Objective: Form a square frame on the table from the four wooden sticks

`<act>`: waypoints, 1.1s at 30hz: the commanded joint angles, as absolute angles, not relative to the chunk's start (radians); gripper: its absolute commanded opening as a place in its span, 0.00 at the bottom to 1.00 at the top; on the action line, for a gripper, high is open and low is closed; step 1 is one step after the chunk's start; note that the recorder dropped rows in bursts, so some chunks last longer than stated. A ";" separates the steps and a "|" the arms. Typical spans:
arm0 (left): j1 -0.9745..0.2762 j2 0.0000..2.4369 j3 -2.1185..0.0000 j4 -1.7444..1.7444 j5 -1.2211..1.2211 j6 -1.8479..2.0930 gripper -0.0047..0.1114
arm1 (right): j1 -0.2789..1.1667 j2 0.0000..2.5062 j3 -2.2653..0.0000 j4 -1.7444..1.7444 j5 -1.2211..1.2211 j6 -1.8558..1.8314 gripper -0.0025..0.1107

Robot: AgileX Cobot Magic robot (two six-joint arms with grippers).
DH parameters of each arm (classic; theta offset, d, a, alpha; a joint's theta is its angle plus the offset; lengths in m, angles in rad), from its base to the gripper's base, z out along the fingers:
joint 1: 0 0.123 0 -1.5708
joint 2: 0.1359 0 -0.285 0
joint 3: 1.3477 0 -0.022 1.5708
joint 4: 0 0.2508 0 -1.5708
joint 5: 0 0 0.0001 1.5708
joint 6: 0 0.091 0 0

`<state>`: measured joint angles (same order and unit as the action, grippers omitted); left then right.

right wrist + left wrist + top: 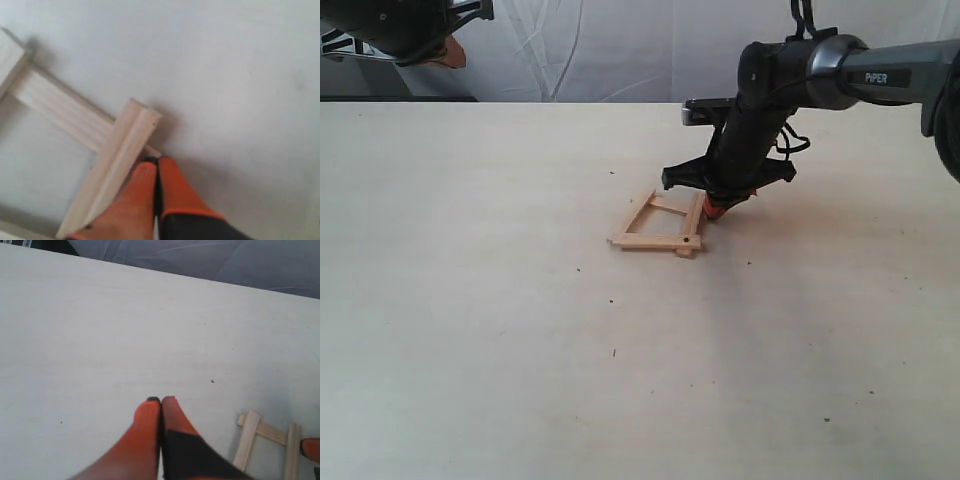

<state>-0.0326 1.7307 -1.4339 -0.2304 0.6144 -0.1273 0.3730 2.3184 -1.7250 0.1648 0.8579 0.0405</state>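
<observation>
Pale beige table [470, 330] fills the scene, dotted with tiny dark specks [613, 352]. The right arm [840, 75] slants down to the square frame [662, 225], which lies flat near the table's middle, its four sticks overlapping at the corners. The right gripper [157, 162] has its orange fingertips pressed together, gripping nothing, and set against the outer edge of the frame's right-hand stick [112, 165] by the far corner. The left gripper [161, 401], likewise closed and empty, hangs over bare table, apart from the frame.
</observation>
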 commanded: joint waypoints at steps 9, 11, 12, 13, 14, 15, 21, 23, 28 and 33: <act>-0.029 1.721 -1.433 -0.236 0.603 -0.131 0.04 | 0.392 2.320 -1.729 0.199 0.752 -0.026 0.02; -0.029 1.721 -1.433 -0.235 0.605 -0.131 0.04 | 0.390 2.292 -1.729 0.187 0.774 -0.026 0.02; -0.029 1.721 -1.433 -0.235 0.606 -0.131 0.04 | 0.390 2.279 -1.729 0.179 0.786 -0.026 0.02; -0.029 1.721 -1.418 -0.242 0.600 -0.131 0.04 | 0.390 2.258 -1.729 0.153 0.820 -0.026 0.02; -0.029 1.721 -1.403 -0.258 0.590 -0.131 0.04 | 0.390 2.253 -1.729 0.139 0.843 -0.026 0.02; -0.029 1.721 -1.358 -0.308 0.559 -0.131 0.04 | 0.390 2.249 -1.729 0.120 0.890 -0.026 0.02; -0.082 1.725 -1.140 -0.451 0.353 -0.128 0.04 | 0.411 2.229 -1.729 0.213 0.973 -0.107 0.02; -0.116 1.747 -1.110 -0.485 0.307 -0.123 0.04 | 0.433 2.217 -1.729 0.209 0.973 -0.112 0.02; -0.193 1.860 -1.116 -0.609 0.252 -0.083 0.04 | 0.479 2.207 -1.721 0.209 0.988 -0.139 0.02; -0.189 1.986 -1.232 -0.831 0.344 0.125 0.04 | 0.483 2.118 -1.562 0.236 0.844 -0.135 0.01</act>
